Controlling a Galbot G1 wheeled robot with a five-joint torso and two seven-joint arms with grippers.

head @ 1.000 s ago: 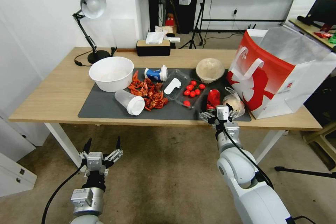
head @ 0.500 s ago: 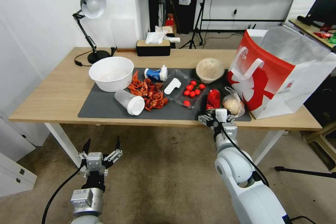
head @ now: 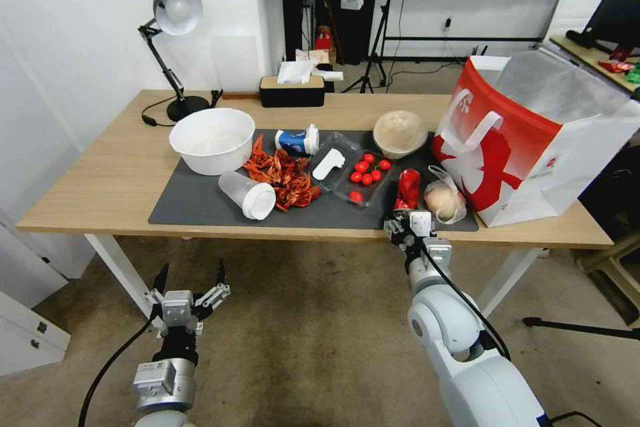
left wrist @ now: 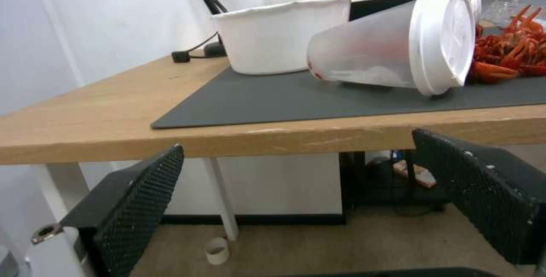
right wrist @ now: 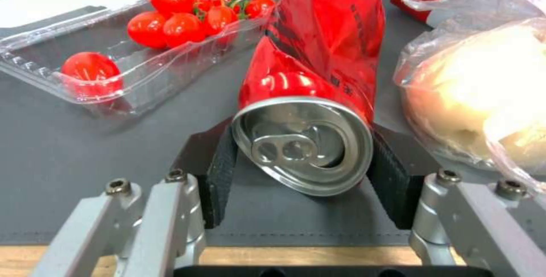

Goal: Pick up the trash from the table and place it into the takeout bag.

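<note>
The right gripper pinches the crushed can on the mat's near edge, the bagged bun at its three o'clock. A clear tray holds tomatoes. The left gripper hangs open in front of the table.

Right pincer clamps the crushed red can beside cherry tomatoes

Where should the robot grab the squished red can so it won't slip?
Probably at the round silver top end of the crushed red can, coming in from the table's front edge. That end is still round and faces the right gripper, whose pads sit on both sides of it.
</note>
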